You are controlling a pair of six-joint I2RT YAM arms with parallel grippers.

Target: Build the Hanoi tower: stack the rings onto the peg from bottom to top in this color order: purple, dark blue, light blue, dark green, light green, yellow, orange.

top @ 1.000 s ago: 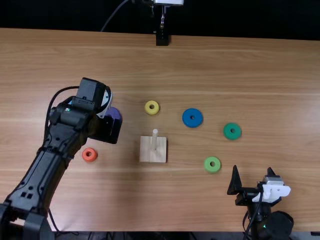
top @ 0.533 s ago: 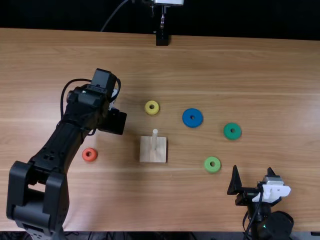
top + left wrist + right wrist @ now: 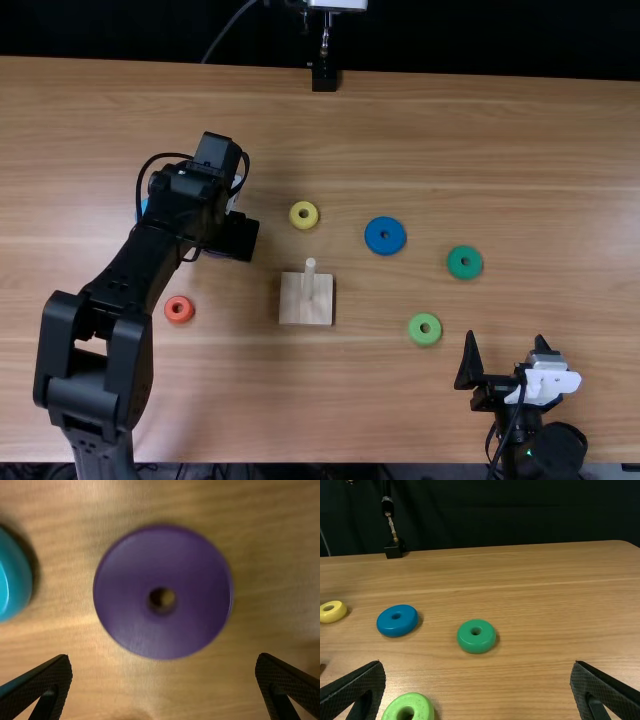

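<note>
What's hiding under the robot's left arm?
A purple ring lies under the left gripper, and a light blue ring sits beside it. From above, the arm covers nearly all of both. I can't tell what's underneath the rings themselves.

Plain purple ring (image 3: pixel 162 557), light brown table (image 3: pixel 480 150), streaky grain

left hand (image 3: pixel 233 238) open, seemingly pointing down, right hand (image 3: pixel 506 342) open
</note>
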